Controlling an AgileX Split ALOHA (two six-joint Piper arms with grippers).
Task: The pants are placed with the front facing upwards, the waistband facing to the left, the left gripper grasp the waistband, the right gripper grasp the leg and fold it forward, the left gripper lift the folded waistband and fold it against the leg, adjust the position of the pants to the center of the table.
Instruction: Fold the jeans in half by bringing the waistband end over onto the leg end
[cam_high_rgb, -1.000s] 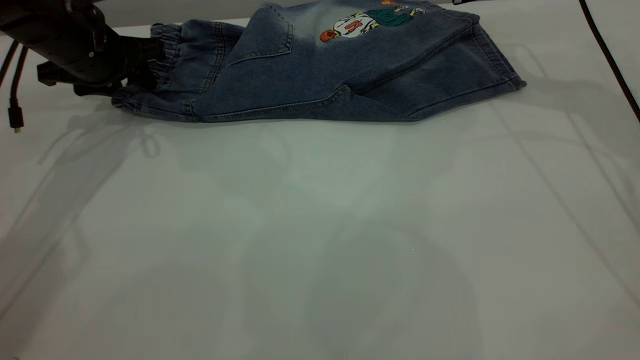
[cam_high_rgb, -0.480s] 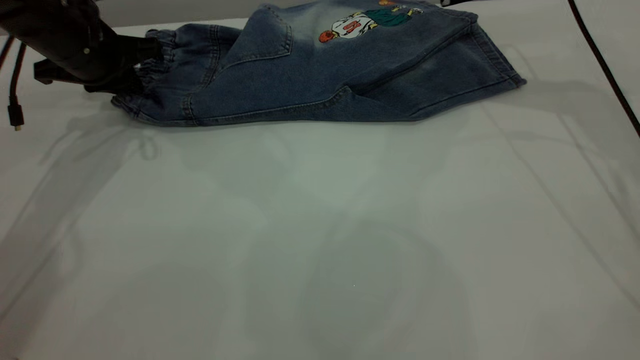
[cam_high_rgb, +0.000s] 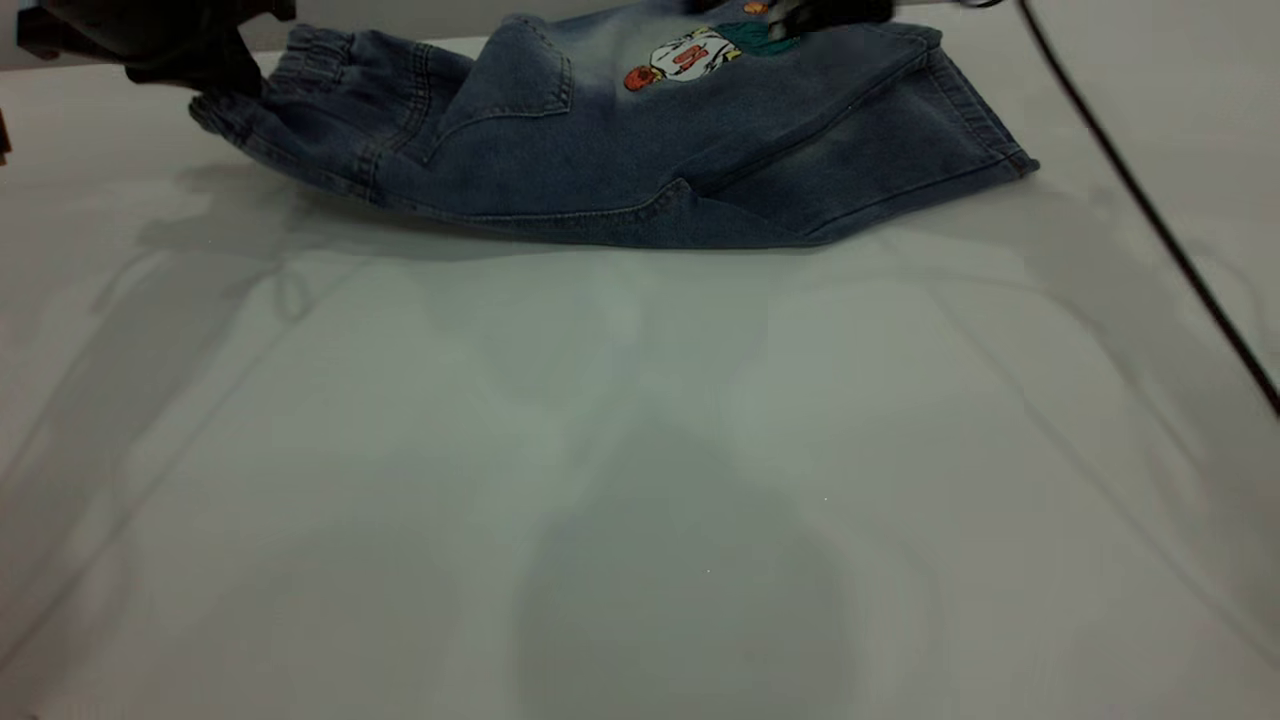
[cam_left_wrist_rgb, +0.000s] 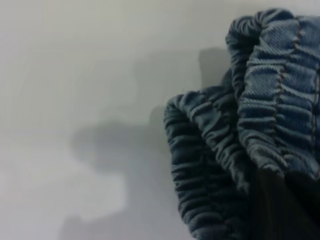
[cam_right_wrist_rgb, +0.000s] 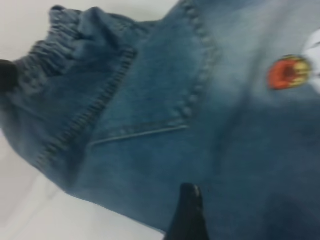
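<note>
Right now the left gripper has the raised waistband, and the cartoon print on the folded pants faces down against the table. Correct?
Not quite. The cartoon print faces up on the folded pants, as the exterior view shows. The left gripper does hold the raised waistband.

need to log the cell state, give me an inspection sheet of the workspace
surface: white table, bare apart from the pants, faint shadows on it
job's things: pants at the far edge, folded lengthwise, cartoon print facing up; waistband at the left end, raised off the table
clutter: nothing seen
grippers: left hand shut on the waistband; right hand above the pants near the print, fingers not readable
cables: black cable crossing the right side
surroundings: nothing seen beyond the table's far edge
</note>
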